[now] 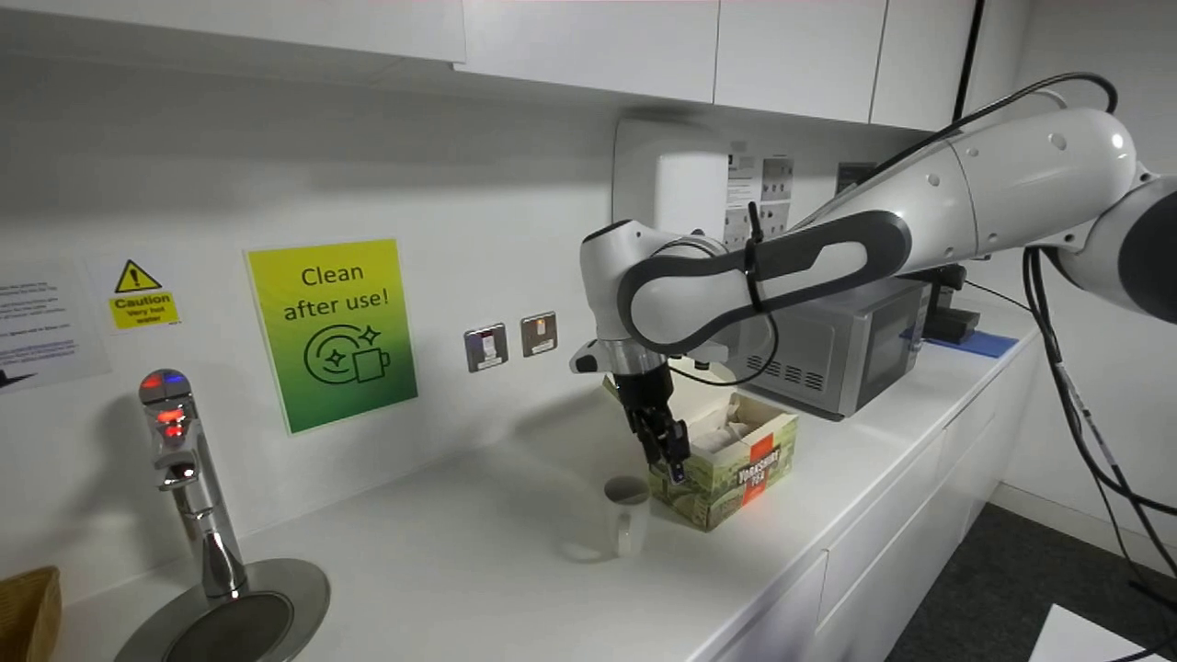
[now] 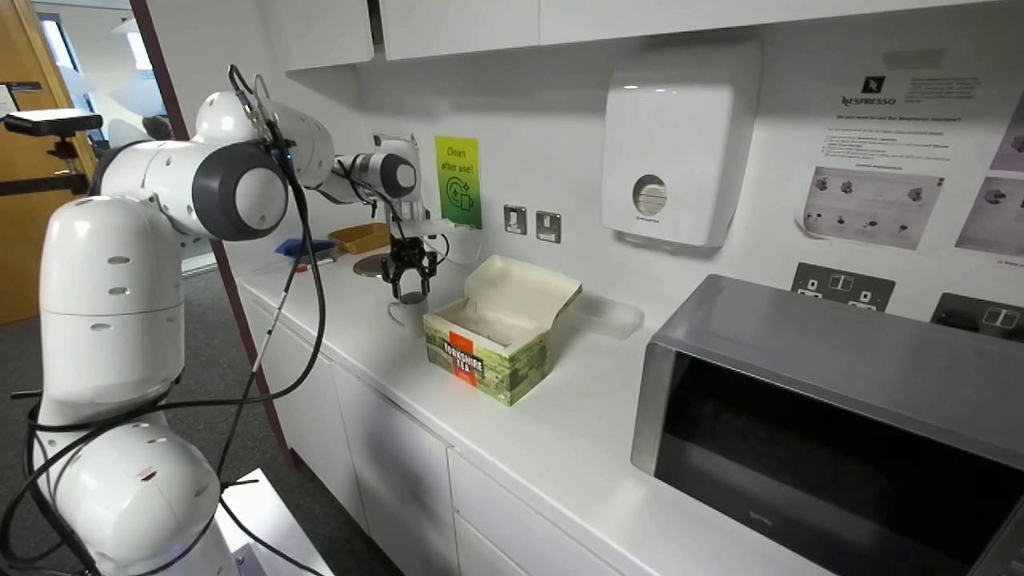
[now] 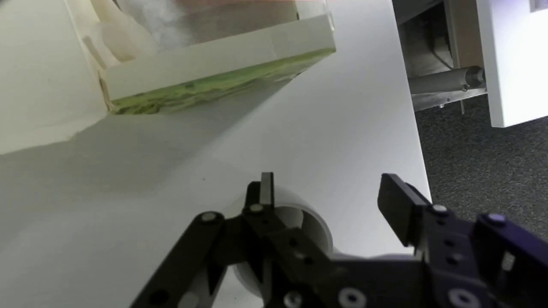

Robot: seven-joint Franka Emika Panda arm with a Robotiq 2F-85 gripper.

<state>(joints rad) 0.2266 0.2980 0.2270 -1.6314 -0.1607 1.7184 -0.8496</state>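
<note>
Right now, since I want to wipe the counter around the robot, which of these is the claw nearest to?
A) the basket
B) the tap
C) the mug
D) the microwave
C: in the wrist view the open claw partly hides the mug beneath it, and none of the other options shows there.

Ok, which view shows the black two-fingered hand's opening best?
Wrist view: the hand is close up, though cropped below, fingers visibly apart. Both exterior views show it smaller, pointing down near the white cylindrical mug.
</note>
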